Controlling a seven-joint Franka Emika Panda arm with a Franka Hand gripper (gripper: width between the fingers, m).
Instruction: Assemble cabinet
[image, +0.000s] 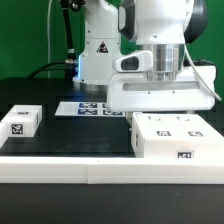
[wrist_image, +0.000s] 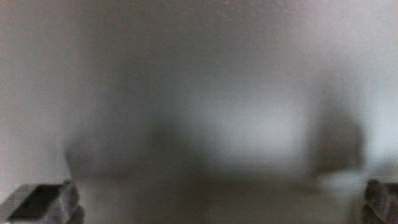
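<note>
The cabinet (image: 172, 138) is a large white box with square tags, lying at the exterior view's right on the black table. My gripper (image: 162, 108) is lowered just behind its far side. In that view the white box hides most of the fingers. In the wrist view a blurred grey-white surface, most likely the cabinet (wrist_image: 196, 100), fills the picture from very close. My gripper (wrist_image: 214, 205) is open, with one dark fingertip (wrist_image: 39, 203) at each lower corner. Nothing shows clamped between them. I cannot tell whether the fingers touch the box.
A small white tagged block (image: 20, 121) lies at the exterior view's left. The marker board (image: 90, 108) lies flat further back, in front of the robot's base (image: 95, 55). A white ledge (image: 60, 170) runs along the table's front edge.
</note>
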